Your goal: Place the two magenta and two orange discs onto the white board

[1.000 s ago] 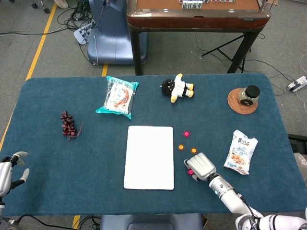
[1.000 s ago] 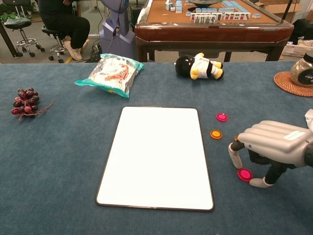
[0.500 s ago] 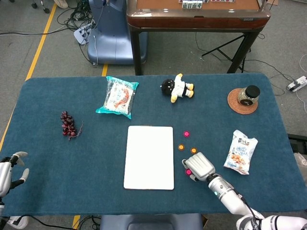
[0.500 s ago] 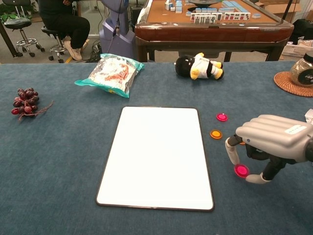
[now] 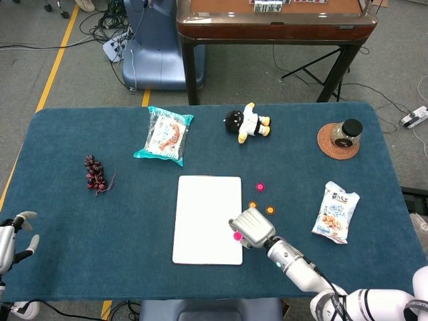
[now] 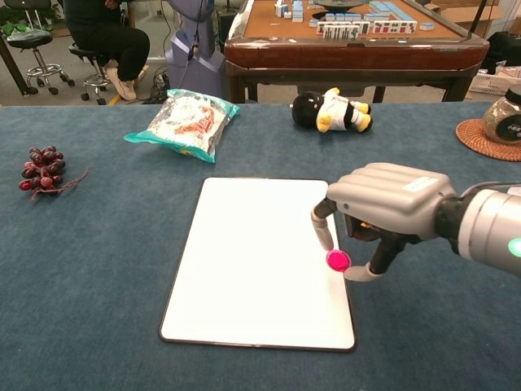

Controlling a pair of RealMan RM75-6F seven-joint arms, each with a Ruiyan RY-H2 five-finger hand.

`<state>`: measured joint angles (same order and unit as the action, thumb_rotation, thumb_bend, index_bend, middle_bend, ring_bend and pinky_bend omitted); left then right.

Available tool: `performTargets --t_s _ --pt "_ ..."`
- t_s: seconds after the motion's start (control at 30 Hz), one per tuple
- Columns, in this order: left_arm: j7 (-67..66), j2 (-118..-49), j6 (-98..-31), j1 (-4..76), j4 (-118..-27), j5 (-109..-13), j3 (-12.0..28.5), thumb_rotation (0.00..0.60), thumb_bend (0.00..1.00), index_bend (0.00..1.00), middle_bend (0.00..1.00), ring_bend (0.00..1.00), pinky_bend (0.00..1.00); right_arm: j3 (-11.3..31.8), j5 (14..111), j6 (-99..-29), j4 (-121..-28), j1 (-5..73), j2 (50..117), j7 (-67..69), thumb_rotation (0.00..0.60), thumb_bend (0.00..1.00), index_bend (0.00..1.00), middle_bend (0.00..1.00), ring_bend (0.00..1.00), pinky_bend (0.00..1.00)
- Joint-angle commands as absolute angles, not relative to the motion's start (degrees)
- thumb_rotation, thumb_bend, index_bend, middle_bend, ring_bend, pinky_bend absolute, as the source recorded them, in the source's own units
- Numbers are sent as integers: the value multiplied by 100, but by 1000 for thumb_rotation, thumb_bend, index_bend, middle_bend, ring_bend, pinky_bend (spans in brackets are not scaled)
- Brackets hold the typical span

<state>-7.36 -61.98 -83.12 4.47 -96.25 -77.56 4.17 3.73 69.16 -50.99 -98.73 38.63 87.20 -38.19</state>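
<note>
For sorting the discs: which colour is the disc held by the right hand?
Magenta disc, pinched by the right hand; clearest in the chest view.

The board (image 5: pixel 207 219) lies near the desk's (image 5: pixel 80 267) front edge. Three discs (image 5: pixel 260 186) sit to its right. The right hand (image 5: pixel 251 227) holds a fourth disc (image 5: pixel 237 235) over the board's right edge.

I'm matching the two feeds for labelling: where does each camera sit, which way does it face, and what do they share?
Head view: high above the near table edge, looking steeply down on the whole blue table; shows the right hand with its forearm and the left hand at the left edge.
Chest view: low at the near edge, looking forward across the table to the mahjong table; only the right hand shows.
Shared: white board, the pinched magenta disc, plush toy.
</note>
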Motion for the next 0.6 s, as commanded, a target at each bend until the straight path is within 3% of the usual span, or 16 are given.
performTargets --t_s 0.03,0.4,0.6 --pt "-727 -6189 -8325 440 -9623 -7750 423 600 381 388 510 423 627 420 6775 -4990 -9789 4001 8885 -3919 600 264 549 1000 1000 1000" --pt "-681 -6149 -8369 414 -9628 -7732 447 600 381 388 510 423 627 400 6390 -4980 -9629 4266 9153 -4094 600 79 437 1000 1000 1000" --pt "-688 -6148 -8364 413 -9631 -7734 443 600 382 387 510 423 627 407 6344 -5064 -9617 4328 9113 -4031 600 39 421 1000 1000 1000"
